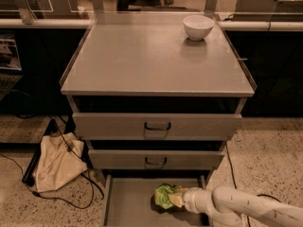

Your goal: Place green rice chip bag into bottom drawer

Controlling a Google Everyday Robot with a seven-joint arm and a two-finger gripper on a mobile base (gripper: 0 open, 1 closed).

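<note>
One cam, set high, faces cabinet front-on, tilted down, mid range. Its surface up top; end effector low in frame, over bottom drawer.

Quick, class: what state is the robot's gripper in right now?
The gripper is closed on the green rice chip bag, low inside the open bottom drawer.
</note>
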